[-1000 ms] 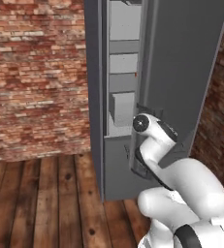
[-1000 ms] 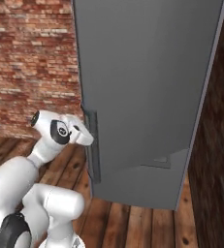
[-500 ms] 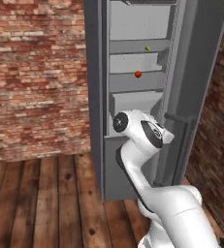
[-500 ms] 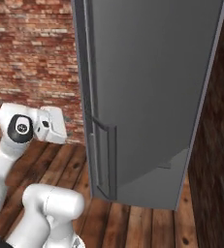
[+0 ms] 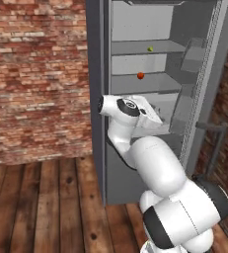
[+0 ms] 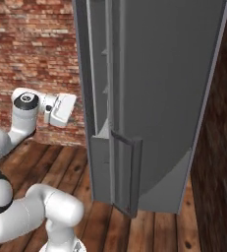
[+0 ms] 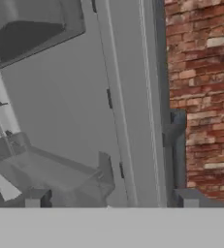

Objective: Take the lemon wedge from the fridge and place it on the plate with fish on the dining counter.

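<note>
The fridge [image 5: 98,99] stands open and its pale shelves show. The lemon wedge [image 5: 150,49], a tiny yellow-green piece, lies on an upper shelf. My gripper [image 5: 154,114] hovers in front of the lower shelves, well below the wedge, and holds nothing. In the hand view my gripper [image 7: 111,201] is open, with its fingertips [image 7: 33,198] set wide apart, and it faces the inside of the door [image 7: 84,121]. From the right base view my gripper [image 6: 68,108] is left of the fridge's front edge. The plate with fish and the dining counter are out of view.
A small red-orange round fruit [image 5: 140,75] sits one shelf below the wedge. The open door [image 6: 164,98] swings out to the right, with its bar handle [image 6: 129,172] on the outside and bins [image 5: 192,57] inside. A brick wall [image 5: 36,74] stands at the left, above a wood floor [image 5: 46,207].
The fridge door has swung wide open, baring the shelves. My hand has left the door handle and moved left, in front of the fridge's opening.
</note>
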### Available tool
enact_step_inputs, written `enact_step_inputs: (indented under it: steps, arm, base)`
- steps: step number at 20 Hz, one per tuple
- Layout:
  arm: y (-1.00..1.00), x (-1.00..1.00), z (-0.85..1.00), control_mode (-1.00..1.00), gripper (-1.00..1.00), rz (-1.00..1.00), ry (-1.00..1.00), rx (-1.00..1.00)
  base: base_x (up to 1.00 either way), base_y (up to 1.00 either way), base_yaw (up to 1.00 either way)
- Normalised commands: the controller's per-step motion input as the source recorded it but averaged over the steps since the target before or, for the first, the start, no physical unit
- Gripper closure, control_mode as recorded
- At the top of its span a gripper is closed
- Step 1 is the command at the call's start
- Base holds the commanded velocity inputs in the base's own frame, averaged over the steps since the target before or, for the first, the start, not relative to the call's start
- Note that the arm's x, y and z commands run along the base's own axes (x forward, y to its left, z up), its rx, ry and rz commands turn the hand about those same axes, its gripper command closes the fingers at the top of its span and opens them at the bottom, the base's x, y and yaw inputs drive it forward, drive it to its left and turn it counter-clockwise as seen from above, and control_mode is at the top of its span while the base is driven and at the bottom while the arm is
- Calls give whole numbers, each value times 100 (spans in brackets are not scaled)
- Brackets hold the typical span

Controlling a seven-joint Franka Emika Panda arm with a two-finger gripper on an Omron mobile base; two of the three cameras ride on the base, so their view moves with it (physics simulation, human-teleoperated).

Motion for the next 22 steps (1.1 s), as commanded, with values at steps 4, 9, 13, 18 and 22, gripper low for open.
enact_step_inputs:
  steps: [4,9,13,18,22]
  arm:
    - [-74,36,8,-100,-100,-11,1,2]
    - [-99,-31,0,-100,-100,0,0,19]
    - [-100,-35,0,-100,-100,0,-1,17]
    - [-98,-2,0,-100,-100,0,-2,10]
    - [-63,43,0,-100,-100,0,0,1]
  base:
    - [0,0,0]
    - [0,0,0]
    - [0,0,0]
    - [0,0,0]
    - [0,0,0]
